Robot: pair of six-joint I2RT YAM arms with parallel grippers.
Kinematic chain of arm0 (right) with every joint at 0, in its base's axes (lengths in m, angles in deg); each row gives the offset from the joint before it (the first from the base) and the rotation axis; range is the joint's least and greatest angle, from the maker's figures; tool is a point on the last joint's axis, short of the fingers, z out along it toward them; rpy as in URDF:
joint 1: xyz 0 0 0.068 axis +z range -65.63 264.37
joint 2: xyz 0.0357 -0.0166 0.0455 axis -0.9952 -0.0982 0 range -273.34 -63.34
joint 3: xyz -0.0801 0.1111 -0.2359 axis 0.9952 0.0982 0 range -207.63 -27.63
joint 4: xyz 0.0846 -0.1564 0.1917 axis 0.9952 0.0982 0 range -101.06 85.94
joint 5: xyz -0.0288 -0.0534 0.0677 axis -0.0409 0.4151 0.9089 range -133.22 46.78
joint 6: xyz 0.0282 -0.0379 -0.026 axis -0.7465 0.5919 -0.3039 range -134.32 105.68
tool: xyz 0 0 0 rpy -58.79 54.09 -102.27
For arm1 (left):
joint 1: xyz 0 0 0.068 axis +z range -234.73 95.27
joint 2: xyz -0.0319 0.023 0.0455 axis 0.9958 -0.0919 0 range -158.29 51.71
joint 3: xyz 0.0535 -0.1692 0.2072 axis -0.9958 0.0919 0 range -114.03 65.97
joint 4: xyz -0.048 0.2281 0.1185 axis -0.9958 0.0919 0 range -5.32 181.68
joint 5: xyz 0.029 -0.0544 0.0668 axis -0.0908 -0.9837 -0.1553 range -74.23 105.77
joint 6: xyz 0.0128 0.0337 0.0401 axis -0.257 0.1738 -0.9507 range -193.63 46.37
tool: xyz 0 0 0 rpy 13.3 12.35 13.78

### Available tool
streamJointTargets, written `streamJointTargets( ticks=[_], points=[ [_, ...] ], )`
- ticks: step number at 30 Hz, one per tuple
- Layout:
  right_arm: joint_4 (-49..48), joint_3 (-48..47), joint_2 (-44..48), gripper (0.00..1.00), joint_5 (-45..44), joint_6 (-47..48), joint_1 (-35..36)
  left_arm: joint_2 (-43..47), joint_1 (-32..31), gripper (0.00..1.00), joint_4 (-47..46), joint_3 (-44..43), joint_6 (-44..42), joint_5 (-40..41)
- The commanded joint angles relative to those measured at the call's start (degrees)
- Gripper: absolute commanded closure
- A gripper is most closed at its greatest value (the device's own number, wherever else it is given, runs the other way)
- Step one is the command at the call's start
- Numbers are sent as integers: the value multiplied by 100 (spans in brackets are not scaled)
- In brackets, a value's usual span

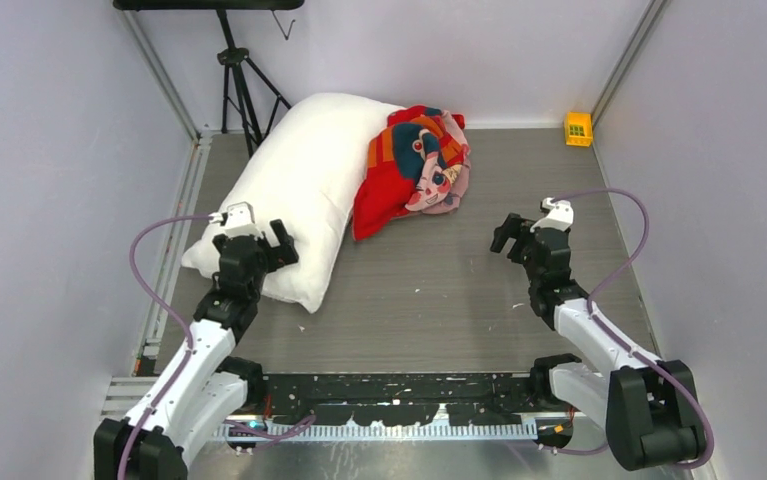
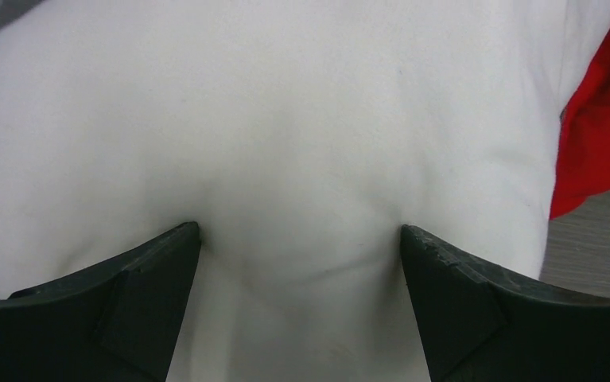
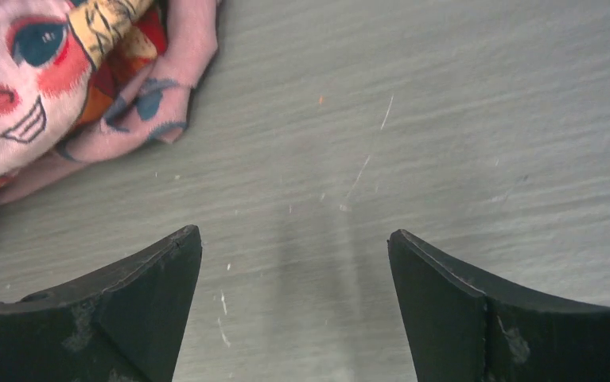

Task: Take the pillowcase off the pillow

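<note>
The left gripper (image 1: 254,241) has its jaws spread wide over the near end of the pillow (image 1: 299,170), gripping nothing. The right gripper (image 1: 517,232) is likewise open and empty above the bare table (image 1: 439,295). Farther back, the pillowcase (image 1: 414,165) lies crumpled on the table, off the pillow and touching its right side.

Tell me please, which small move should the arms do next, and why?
Probably raise the left claw away from the pillow and retract it. The pillow looks bare white, the pillowcase lies bunched beside it on the table, and this claw and the right claw both stand open and empty, so the removal seems done.
</note>
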Motion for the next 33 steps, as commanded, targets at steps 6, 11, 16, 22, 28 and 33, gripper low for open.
streamJointTargets(
  ticks=[6,11,16,22,28,33],
  points=[
    [-2003,-58,-826,6,-904,928,-90,-1378,309,0,-2792,659,-1385,646],
    [-2349,-211,-1505,4,-1062,1093,-385,-2942,1133,1,-4205,689,-983,-101],
    [-3562,175,-2535,6,-856,896,-753,-3141,1246,3,-4386,590,-1257,-276],
    [-3975,111,-3152,5,-991,860,-755,-3421,1244,5,-4572,449,-1498,-255],
    [-3953,123,-3137,7,-1017,842,-757,-4606,1221,4,-6508,794,-1884,-768],
    [-3979,134,-3126,6,-1071,866,-757,-4532,1085,0,-6060,627,-2023,-721]
  ],
)
